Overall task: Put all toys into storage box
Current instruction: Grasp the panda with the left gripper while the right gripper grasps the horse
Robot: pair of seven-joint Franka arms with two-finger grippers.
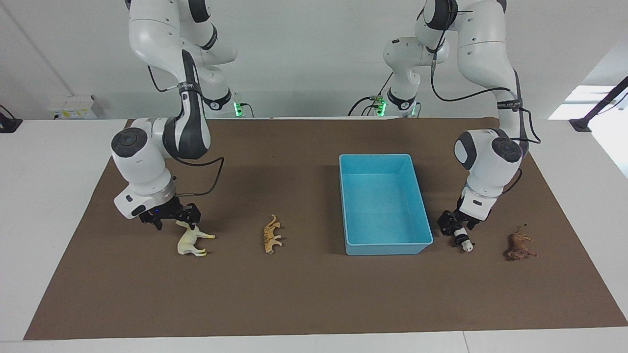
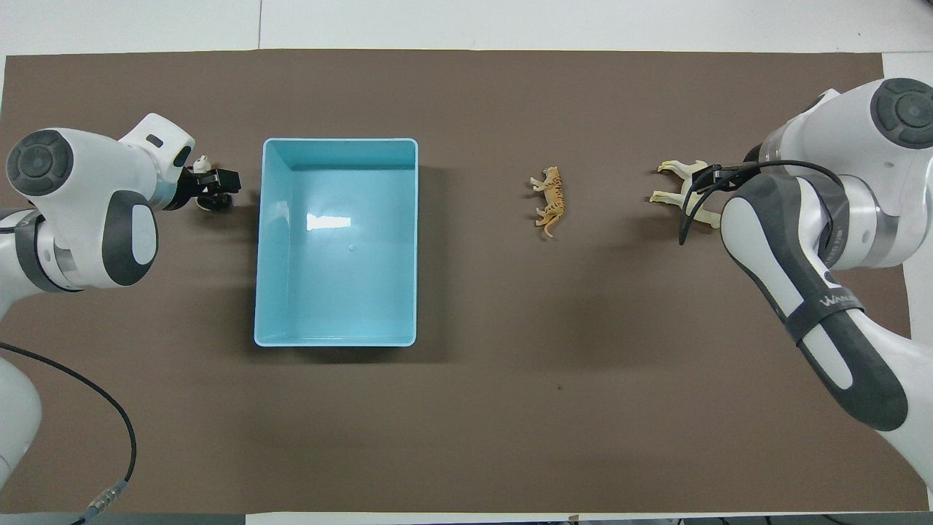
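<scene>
The light blue storage box (image 1: 346, 206) stands empty toward the left arm's end, also in the overhead view (image 2: 263, 240). My left gripper (image 1: 455, 229) is low, open around the black-and-white panda (image 1: 463, 240), beside the box; from above it (image 2: 211, 189) covers most of the panda (image 2: 200, 162). My right gripper (image 1: 170, 216) is open, low over the cream-white horse's (image 1: 191, 241) body; overhead it (image 2: 703, 184) covers part of the horse (image 2: 678, 191). The striped tiger (image 1: 271, 234) (image 2: 550, 198) lies between horse and box. The reddish-brown animal (image 1: 520, 246) lies beside the panda, hidden overhead.
A brown mat (image 1: 304, 294) covers the table; white table surface (image 1: 44, 196) lies around it. All toys lie on their sides in one row, level with the box's edge farthest from the robots.
</scene>
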